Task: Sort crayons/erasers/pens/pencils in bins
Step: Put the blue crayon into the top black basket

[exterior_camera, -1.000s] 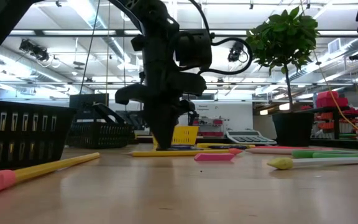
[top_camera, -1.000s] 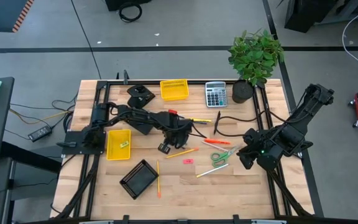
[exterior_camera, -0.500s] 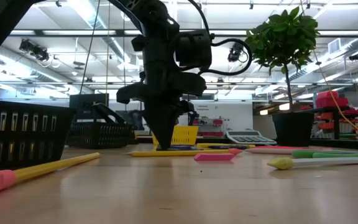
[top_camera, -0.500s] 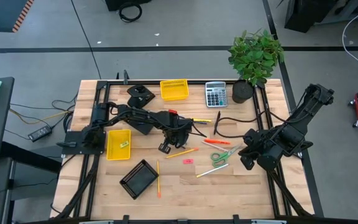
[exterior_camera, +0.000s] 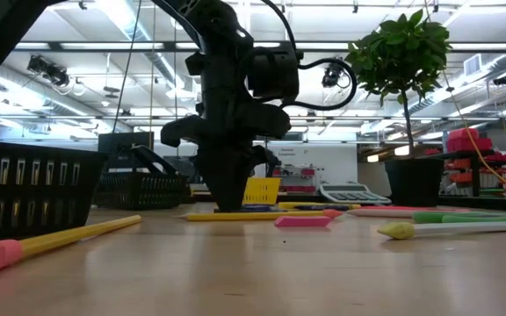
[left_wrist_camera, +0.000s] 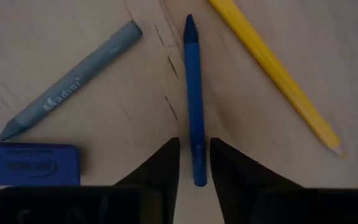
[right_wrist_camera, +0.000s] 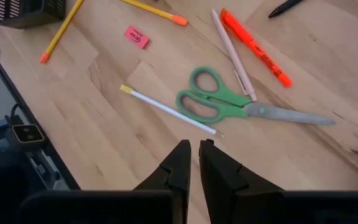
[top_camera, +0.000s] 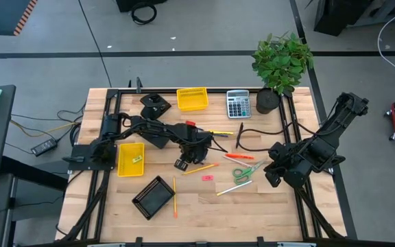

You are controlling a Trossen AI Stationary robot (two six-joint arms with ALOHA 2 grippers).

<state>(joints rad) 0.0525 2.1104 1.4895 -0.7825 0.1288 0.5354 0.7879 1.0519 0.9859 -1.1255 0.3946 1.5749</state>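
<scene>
Surveyed the worktop [top_camera: 252, 206] from above and judged the sorting to be at an early stage.

Located four bins:
- Yellow bin [top_camera: 120, 168] beside the left arm, holding one small piece, too small to identify.
- Second yellow bin [top_camera: 192, 99] at the far edge, showing nothing inside.
- Black mesh bin [top_camera: 153, 197] near the front edge, showing nothing inside.
- Another dark bin [top_camera: 155, 105] at the far edge, contents not visible.

Found most items loose between the arms: scissors [right_wrist_camera: 229, 106], orange pen [right_wrist_camera: 257, 48], white pencil [right_wrist_camera: 166, 109] and pink eraser [right_wrist_camera: 137, 37].

Placed the left tool [left_wrist_camera: 194, 146] low over mid-worktop, fingers slightly parted, straddling a blue crayon [left_wrist_camera: 194, 93] flat on the wood and not visibly clamping it. Noted close by: a yellow pencil [left_wrist_camera: 272, 71], a grey crayon [left_wrist_camera: 70, 81] and a blue eraser [left_wrist_camera: 30, 163], all apart from the fingers.

Placed the right tool [right_wrist_camera: 194, 146] above the worktop's right side, just short of the scissors, fingers drawn nearly together with nothing between them.

Judged as outstanding: gripping and binning the blue crayon, then almost every other item.
</scene>
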